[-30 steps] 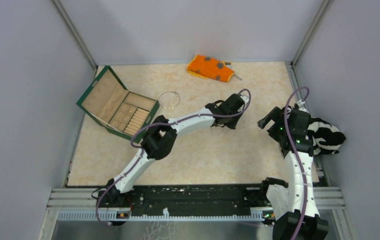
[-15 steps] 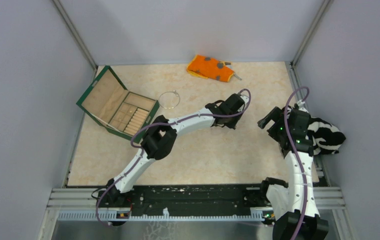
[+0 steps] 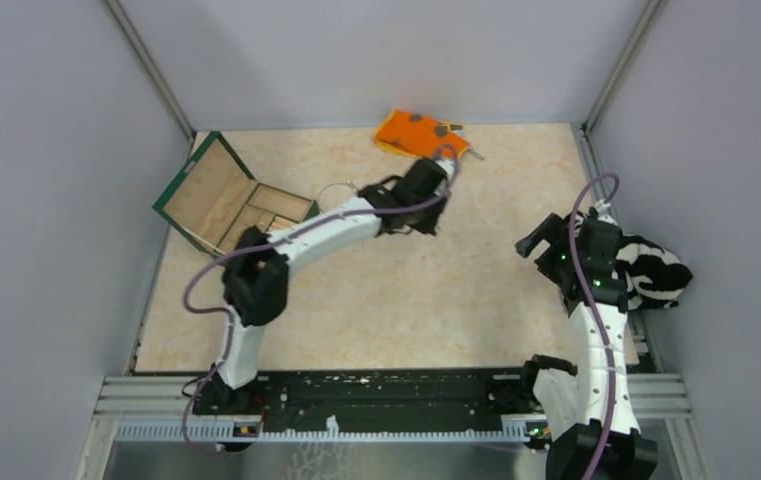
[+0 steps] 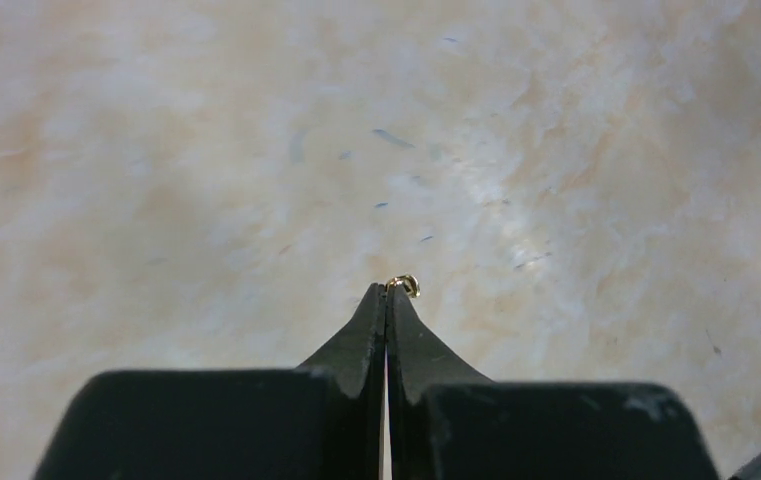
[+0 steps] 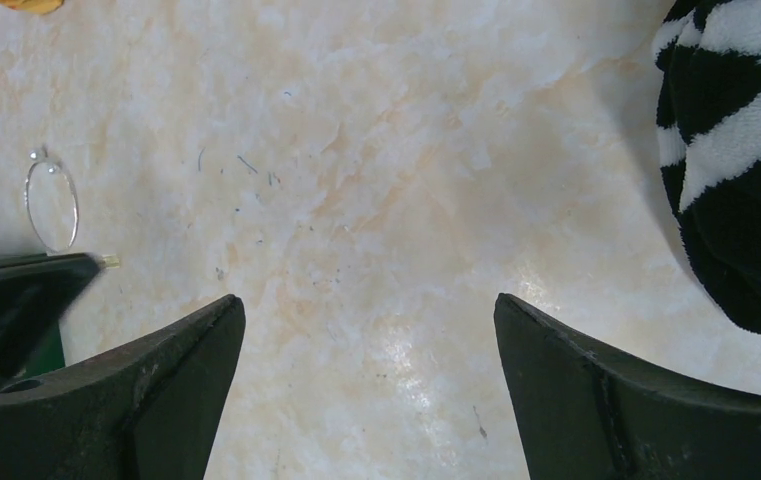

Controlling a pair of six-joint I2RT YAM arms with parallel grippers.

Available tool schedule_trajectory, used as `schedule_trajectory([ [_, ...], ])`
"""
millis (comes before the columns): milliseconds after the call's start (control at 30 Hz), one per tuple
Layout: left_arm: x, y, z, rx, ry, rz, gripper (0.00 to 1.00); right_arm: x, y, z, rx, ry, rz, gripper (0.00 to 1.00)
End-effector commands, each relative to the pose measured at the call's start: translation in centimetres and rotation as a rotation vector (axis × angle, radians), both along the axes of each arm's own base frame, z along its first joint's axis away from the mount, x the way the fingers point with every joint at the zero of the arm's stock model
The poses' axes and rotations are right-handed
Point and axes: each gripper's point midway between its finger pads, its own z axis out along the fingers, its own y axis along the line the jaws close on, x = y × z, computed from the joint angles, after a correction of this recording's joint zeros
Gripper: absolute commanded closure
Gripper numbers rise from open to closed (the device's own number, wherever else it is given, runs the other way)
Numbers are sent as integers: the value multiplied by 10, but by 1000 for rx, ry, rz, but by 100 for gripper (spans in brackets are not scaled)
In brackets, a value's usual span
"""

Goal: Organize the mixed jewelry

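Observation:
My left gripper (image 4: pixel 387 290) is shut on a tiny gold ring-shaped piece (image 4: pixel 408 284) that pokes out at its fingertips, held above the bare marble table. In the top view the left gripper (image 3: pixel 406 212) hangs near the middle back of the table, just right of the thin silvery bangle hoop (image 3: pixel 329 190), which lies flat and is partly hidden by the arm. The hoop also shows in the right wrist view (image 5: pixel 36 156). My right gripper (image 5: pixel 366 300) is open and empty over the table at the right (image 3: pixel 541 240).
An open green jewelry box (image 3: pixel 226 205) with wooden compartments stands at the left. An orange grey-spotted cloth (image 3: pixel 418 133) lies at the back. A black-and-white striped cloth (image 3: pixel 656 270) lies at the right edge, also in the right wrist view (image 5: pixel 746 150).
My left arm has swung left and toward the back, from the table's middle toward the hoop and box, now shut. The right arm has not moved.

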Motion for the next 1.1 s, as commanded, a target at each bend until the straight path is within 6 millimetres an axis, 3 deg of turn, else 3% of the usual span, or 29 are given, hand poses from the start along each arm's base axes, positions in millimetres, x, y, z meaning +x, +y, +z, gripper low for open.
schedule_trajectory([
  [0, 39, 107, 52, -66, 6, 198, 100, 5, 0, 18, -16, -66, 22, 6],
  [200, 60, 282, 45, 89, 35, 566, 100, 10, 1, 26, -17, -85, 31, 6],
  [267, 63, 331, 43, 104, 48, 681, 100, 12, 2, 27, -12, -90, 38, 6],
  [333, 65, 371, 40, 97, 63, 779, 100, 13, 4, 27, -4, -91, 45, 6],
  [433, 71, 411, 35, 98, 55, 881, 100, 13, 4, 25, 1, -87, 47, 6],
  [533, 78, 433, 23, 111, 73, 939, 100, 14, 5, 24, 5, -88, 48, 6],
  [633, 82, 441, 7, 120, 123, 974, 100, 13, 6, 25, 8, -88, 50, 6],
  [1067, 88, 439, -23, 124, 160, 987, 100, 12, 5, 28, 6, -88, 46, 7],
])
